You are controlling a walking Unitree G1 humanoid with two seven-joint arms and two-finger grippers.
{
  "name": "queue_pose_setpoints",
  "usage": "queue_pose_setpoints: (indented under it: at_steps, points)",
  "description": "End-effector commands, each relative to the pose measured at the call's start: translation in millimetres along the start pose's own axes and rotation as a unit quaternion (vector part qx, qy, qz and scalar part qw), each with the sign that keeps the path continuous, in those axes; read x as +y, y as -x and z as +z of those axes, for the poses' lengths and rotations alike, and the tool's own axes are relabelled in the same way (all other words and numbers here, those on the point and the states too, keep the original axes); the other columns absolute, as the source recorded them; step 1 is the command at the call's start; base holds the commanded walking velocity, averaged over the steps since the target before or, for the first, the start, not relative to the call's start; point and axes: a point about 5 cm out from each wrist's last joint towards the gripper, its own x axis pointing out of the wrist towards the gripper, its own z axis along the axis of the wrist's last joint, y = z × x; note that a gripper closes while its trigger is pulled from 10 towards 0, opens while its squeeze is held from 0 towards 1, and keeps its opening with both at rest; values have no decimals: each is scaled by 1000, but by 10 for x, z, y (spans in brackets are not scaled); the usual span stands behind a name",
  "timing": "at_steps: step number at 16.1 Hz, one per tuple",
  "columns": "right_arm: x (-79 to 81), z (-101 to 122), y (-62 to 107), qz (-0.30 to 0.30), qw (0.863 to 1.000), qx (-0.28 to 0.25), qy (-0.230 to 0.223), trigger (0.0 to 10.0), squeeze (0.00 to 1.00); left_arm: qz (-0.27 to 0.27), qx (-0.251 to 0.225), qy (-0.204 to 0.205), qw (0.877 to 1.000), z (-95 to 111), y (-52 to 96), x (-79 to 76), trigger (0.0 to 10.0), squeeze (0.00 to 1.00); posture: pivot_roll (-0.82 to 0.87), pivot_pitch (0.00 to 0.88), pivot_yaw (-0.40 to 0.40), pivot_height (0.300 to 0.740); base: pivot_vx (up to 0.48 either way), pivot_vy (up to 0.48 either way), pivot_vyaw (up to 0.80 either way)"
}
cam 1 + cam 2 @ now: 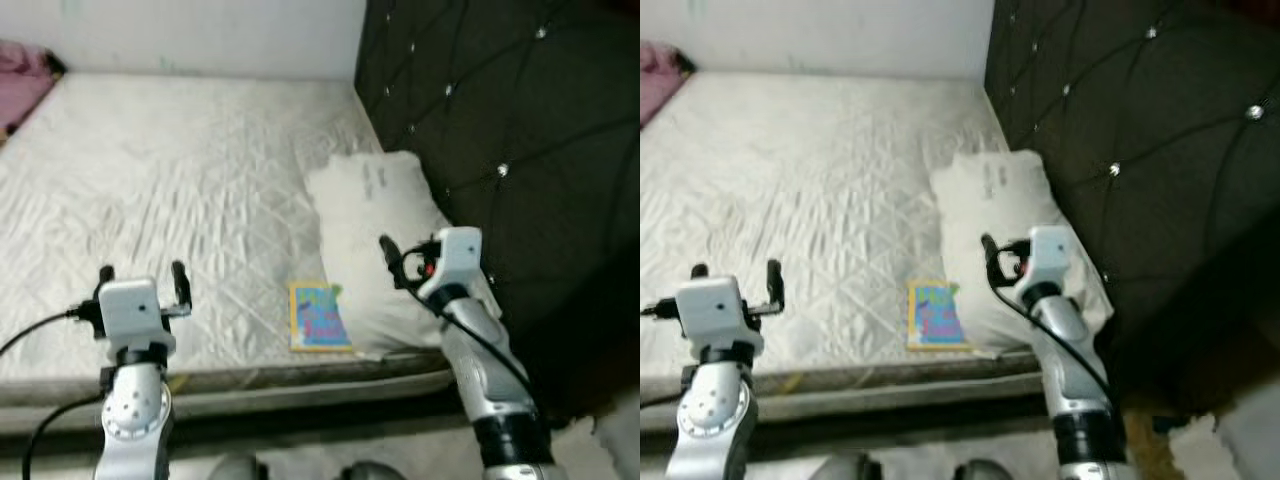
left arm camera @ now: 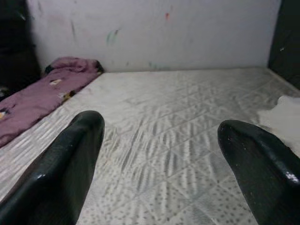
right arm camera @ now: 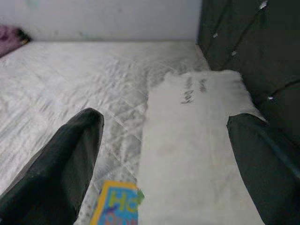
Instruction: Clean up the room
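Left gripper [image 1: 141, 274] and right gripper [image 3: 168, 154] raised forward; fingers spread apart.

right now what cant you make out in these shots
- Book: the cover print is too small and blurred to read in both eye views; in the right wrist view the bottom edge cuts it off.
- Pillow: the right gripper and its arm cover part of it in the eye views.
- Pink blanket: cut off by the left edge in every view.
- Floor beside the bed: too dark to tell.
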Motion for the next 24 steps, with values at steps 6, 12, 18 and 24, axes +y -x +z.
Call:
queue_pose_setpoints:
  at_steps: [6,12,18,24]
  points:
    - [46,59,-63,19,1000,-6,0,10000,0,4,0,3,1000,14,-75,45,10000,0,-48,0,-57,740,0,480,-280]
    - [83,73,-97,37,999,-6,5,10000,0,3,-2,6,1000,19,-83,23,10000,0,-59,0,-60,740,0,480,0]
    - [99,89,-125,39,999,-7,9,10000,0,6,1,6,1000,17,-109,33,10000,0,-60,0,-63,740,0,480,0]
    - [128,96,-159,46,999,-9,12,10000,0,6,3,3,1000,15,-131,41,10000,0,-57,0,-56,740,0,480,0]
